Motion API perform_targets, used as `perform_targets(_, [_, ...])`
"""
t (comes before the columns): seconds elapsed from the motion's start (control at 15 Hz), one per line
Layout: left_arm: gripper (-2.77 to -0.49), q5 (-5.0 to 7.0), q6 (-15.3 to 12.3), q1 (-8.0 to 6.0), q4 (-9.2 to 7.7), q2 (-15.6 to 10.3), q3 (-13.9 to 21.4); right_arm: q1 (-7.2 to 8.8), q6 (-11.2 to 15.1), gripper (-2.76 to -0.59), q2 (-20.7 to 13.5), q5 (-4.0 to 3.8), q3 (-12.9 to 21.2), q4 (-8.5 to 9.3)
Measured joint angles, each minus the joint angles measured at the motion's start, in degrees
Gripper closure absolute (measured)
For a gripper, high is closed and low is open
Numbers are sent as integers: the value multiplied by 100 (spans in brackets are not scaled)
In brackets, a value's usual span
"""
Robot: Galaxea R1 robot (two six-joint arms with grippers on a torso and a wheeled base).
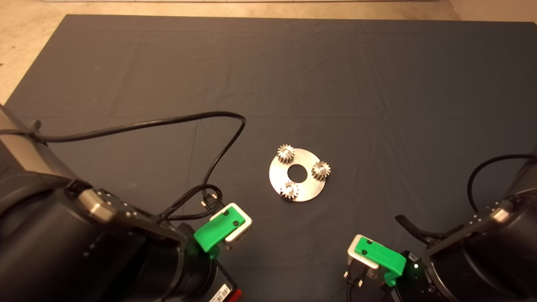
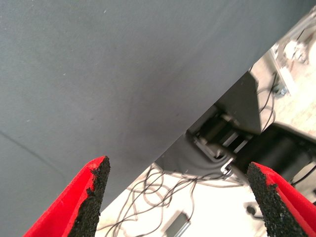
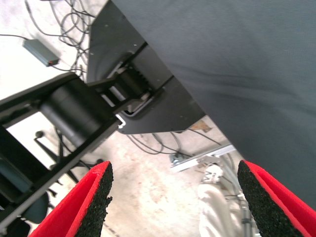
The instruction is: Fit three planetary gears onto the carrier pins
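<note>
A flat shiny metal disc (image 1: 308, 184) with a central hole lies near the middle of the mat. Three small silvery planetary gears sit on it: one at the far left (image 1: 285, 154), one at the right (image 1: 321, 170), one at the near side (image 1: 290, 190). The carrier pins are covered by the gears. My left gripper (image 2: 175, 207) is moving at the lower left edge of the mat, open and empty. My right gripper (image 3: 173, 202) waits at the lower right, open and empty as well. Both stand well apart from the disc.
A black cable (image 1: 176, 121) loops over the mat from the left arm toward the centre, ending left of the disc. Both wrist views show the mat's edge, the robot's base and loose cables on the floor below.
</note>
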Motion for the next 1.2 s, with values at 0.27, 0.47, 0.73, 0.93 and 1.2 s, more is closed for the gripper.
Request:
perform_targets(0.27, [-192,-9,-427,249,212,289,7,-121,21,-186,-382,-2,0,-269])
perform_targets(0.47, [-192,-1,-543,650,457,301,13,-331,-75,-186,-909,15,4,-517])
perform_targets(0.73, [-192,0,-625,981,722,328,16,-643,-551,-186,-1922,-65,4,-894])
perform_targets(0.93, [-192,0,-689,1117,892,276,16,-714,-688,-186,-1950,-11,9,-1060])
perform_targets(1.2, [-192,-3,-709,1229,1012,135,16,-838,-718,-186,-2008,-16,9,-1239])
